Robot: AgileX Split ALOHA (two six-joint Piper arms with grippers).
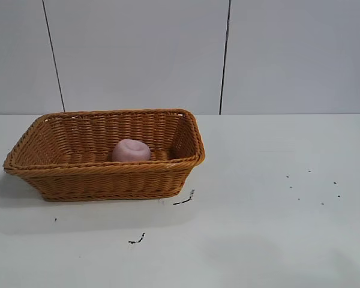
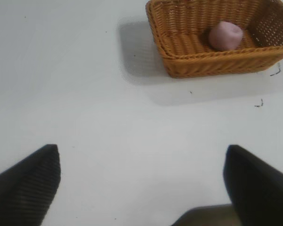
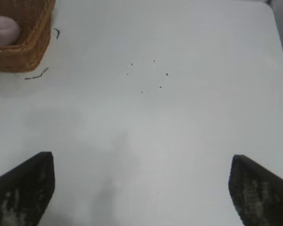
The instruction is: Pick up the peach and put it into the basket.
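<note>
Exterior: peach (image 1: pixel 131 150) sits inside basket (image 1: pixel 105 153) on table (image 1: pixel 270 198), neither of my arms in shot. L wrist: my left gripper (image 2: pixel 141 181) spread wide over bare table, basket well apart. R wrist: my right gripper (image 3: pixel 140 186) wide too, holding nothing.

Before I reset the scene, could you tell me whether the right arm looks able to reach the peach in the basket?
Probably yes: the peach lies uncovered in the open-topped basket, the right tool is open, and bare table lies between.
</note>
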